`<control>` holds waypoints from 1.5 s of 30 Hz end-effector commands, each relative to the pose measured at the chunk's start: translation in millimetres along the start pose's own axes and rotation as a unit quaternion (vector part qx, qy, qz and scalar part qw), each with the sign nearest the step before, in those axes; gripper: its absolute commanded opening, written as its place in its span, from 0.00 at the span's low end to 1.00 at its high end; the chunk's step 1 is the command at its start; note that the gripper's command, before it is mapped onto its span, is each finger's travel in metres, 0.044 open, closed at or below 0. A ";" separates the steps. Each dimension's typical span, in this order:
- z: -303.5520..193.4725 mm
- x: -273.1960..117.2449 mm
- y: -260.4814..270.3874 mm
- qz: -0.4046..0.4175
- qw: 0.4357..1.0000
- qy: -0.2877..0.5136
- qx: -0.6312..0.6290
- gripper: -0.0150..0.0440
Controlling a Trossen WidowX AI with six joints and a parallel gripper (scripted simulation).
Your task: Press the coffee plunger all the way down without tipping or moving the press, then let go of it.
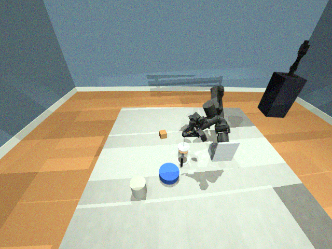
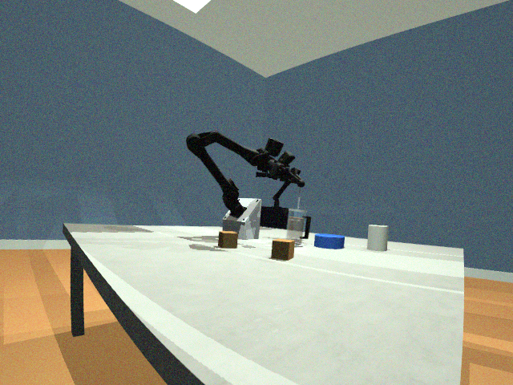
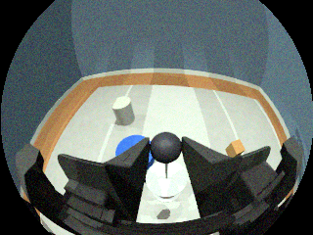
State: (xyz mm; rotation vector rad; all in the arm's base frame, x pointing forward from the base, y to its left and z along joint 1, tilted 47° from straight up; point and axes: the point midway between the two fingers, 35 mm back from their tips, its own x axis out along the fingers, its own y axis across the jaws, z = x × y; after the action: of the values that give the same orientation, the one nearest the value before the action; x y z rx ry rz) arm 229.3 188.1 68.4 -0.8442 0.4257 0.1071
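The hand (image 3: 166, 157) is clenched on the plunger knob (image 3: 166, 147), rod still raised above the glass French press (image 1: 183, 154) directly beneath. Any sideways push while descending could tip or slide the press across the bench (image 1: 187, 214).

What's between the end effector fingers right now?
The plunger's black knob, clamped between the end effector fingers; the wrist view shows it, press below.

On the table (image 1: 219, 214), the press (image 1: 183, 154) stands before the arm's base (image 1: 223, 151). The gripper (image 1: 184, 134) is above it, the disc (image 1: 168, 173) and cylinder (image 1: 138, 186) nearer, a cube (image 1: 162, 134) behind.
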 end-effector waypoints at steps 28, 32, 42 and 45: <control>-58.1 37.0 1.2 -0.001 1.000 0.015 -0.018 0.46; -60.3 42.0 0.9 -0.002 1.000 0.014 -0.018 0.46; -56.9 47.1 2.6 -0.003 1.000 0.014 -0.018 0.46; -56.5 47.6 3.1 -0.003 1.000 0.014 -0.018 0.46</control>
State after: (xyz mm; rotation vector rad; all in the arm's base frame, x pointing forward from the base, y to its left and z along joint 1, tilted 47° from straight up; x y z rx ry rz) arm 252.8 152.3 20.2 -0.8557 0.4236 0.1127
